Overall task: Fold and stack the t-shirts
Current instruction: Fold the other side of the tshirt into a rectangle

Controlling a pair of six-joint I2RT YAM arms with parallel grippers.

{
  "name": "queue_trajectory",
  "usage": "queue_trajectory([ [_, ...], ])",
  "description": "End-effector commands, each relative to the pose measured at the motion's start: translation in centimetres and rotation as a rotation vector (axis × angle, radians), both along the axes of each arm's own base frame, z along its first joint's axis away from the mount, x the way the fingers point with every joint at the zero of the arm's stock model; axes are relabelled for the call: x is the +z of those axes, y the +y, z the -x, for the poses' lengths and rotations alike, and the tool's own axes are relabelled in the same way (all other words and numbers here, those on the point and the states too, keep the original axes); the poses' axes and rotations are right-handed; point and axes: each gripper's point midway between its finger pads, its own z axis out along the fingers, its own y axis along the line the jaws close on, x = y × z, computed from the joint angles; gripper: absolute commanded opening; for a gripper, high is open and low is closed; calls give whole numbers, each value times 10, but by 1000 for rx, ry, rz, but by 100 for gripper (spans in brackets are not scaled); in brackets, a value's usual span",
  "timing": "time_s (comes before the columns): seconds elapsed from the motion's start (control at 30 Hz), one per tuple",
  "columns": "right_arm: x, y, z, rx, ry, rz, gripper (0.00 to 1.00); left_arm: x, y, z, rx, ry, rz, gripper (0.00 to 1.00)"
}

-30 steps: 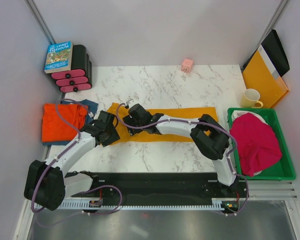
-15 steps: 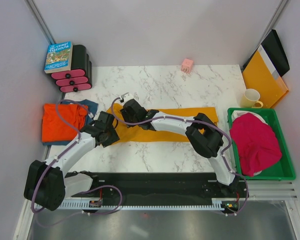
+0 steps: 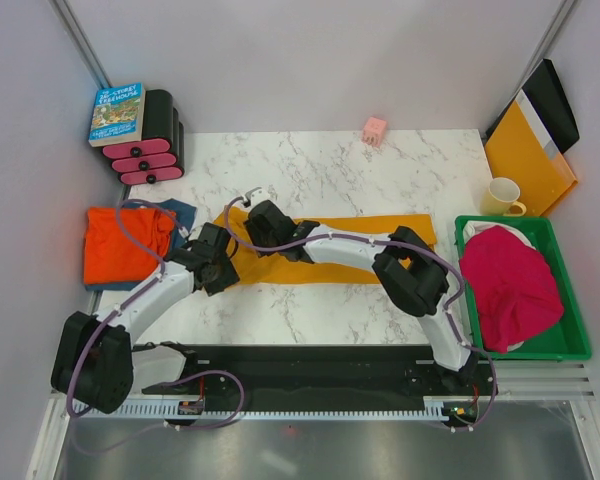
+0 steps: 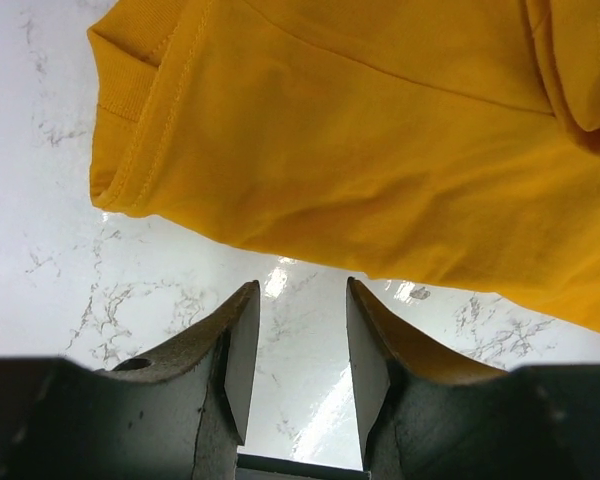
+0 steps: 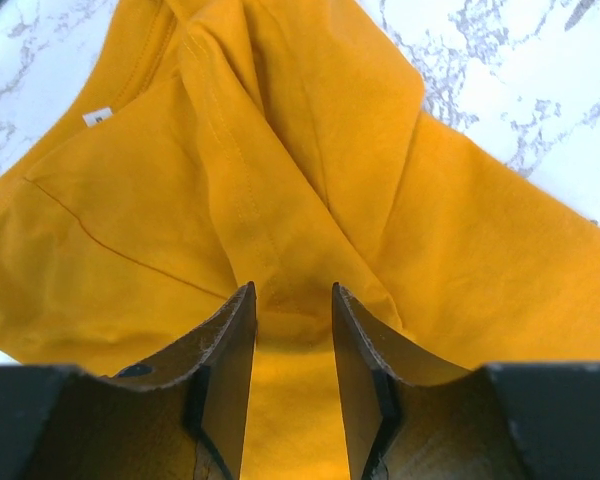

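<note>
The mustard-yellow t-shirt (image 3: 380,228) lies folded in a long band across the table's middle. My right gripper (image 3: 261,222) is at its left end, jaws closing on a bunched ridge of yellow cloth (image 5: 280,200) with wrinkles running into the gap (image 5: 293,290). My left gripper (image 3: 223,264) sits just in front of the shirt's left corner (image 4: 130,150), open over bare marble (image 4: 300,292), touching nothing. The red-orange t-shirt (image 3: 120,245) lies folded at the left on top of the dusty blue one (image 3: 183,212). The magenta-pink t-shirt (image 3: 510,280) is heaped in the green bin (image 3: 572,345).
A book (image 3: 117,112) rests on a black-and-pink stack (image 3: 152,150) at the back left. A small pink cube (image 3: 374,130) stands at the back edge. At the back right are a yellow mug (image 3: 502,196) and an orange folder (image 3: 525,160).
My right gripper has moved slightly back at the yellow shirt's left end and its jaws have narrowed onto the cloth. The left gripper has barely shifted.
</note>
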Motion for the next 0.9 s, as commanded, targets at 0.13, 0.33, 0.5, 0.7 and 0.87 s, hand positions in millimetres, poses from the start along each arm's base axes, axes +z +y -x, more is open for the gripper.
queue_trajectory([
  [0.13,64,-6,25,-9,-43,-108,8,-11,-5,-19,32,-12,2,26],
  [0.33,34,-15,36,-17,26,-59,0,-13,-13,-33,37,3,16,11],
  [0.5,27,-38,42,-74,30,-21,0,-1,-17,-44,29,-34,25,15],
  [0.7,-1,-79,52,-114,62,45,0,40,-23,-71,-17,-156,27,48],
  [0.87,-9,-83,56,-132,80,13,0,54,-26,-86,-29,-178,19,52],
])
